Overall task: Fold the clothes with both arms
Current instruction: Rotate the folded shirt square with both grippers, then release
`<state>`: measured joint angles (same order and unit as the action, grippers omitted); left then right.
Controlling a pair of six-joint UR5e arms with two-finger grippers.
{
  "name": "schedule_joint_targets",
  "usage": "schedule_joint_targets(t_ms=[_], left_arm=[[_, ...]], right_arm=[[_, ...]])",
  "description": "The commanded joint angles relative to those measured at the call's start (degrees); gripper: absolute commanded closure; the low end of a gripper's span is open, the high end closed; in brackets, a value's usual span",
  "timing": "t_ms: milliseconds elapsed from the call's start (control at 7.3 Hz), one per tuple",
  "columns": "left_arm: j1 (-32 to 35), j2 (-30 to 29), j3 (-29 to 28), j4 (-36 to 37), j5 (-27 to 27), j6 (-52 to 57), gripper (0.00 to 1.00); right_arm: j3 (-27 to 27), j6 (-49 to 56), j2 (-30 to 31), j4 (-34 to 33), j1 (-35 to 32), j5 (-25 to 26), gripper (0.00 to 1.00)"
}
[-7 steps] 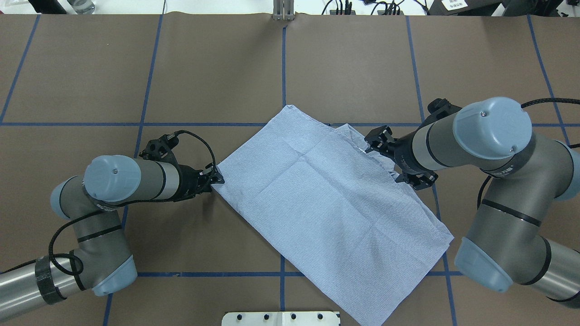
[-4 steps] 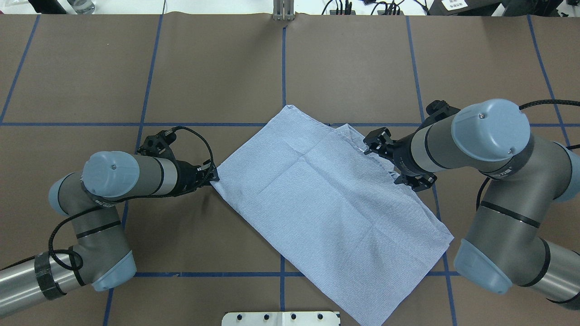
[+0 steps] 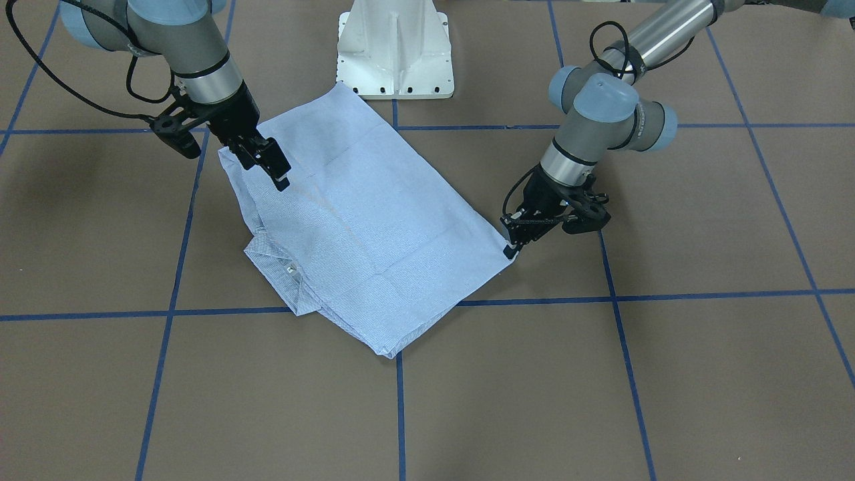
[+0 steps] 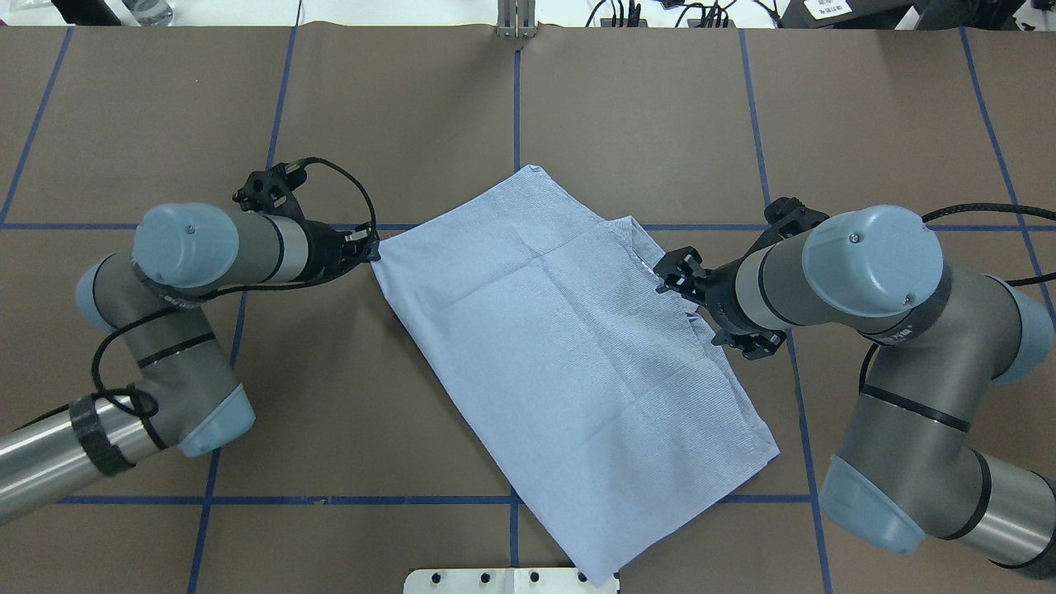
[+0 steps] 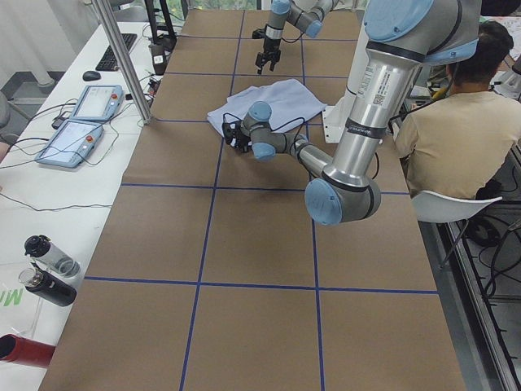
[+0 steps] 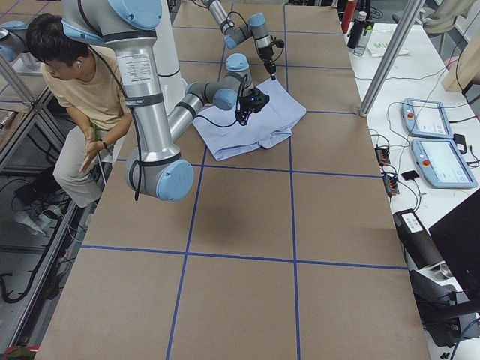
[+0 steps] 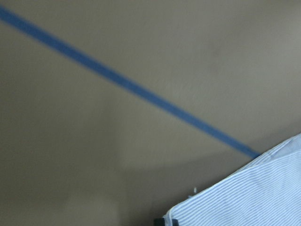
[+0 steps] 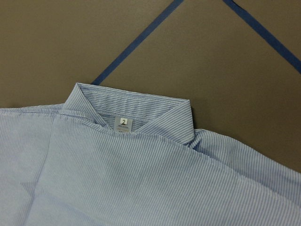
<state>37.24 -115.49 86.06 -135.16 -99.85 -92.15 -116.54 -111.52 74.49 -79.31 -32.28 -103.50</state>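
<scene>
Shirt [image 4: 569,355], folded to a slanted blue rectangle, lies flat at the centre of the table [image 4: 330,396], its ten o'clock corner clenched by the left gripper [image 4: 375,247], seemingly to tug it square, while the right gripper [image 4: 667,276] meets its two o'clock edge, wide open.
</scene>
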Motion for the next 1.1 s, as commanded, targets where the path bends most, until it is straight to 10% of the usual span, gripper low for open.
schedule_joint_targets(t_ms=[0,411,548,959], left_arm=[[6.06,-11.01,-14.70,-0.71,-0.08,7.99,1.00],[10.39,-25.90,-33.47,-3.17,-0.17,11.47,0.90],[10.75,-27.23,-37.33,-5.87,-0.17,12.78,0.49],[11.80,-20.34,-30.21,-6.25,-2.70,14.81,0.38]], right_arm=[[0.52,-0.01,0.13,-0.14,0.29,0.14,0.00],[1.05,-0.18,-0.13,0.04,2.91,1.88,0.00],[1.05,-0.62,-0.39,0.04,5.89,5.46,0.00],[1.14,-8.65,-0.39,-0.14,16.43,15.06,0.00]])
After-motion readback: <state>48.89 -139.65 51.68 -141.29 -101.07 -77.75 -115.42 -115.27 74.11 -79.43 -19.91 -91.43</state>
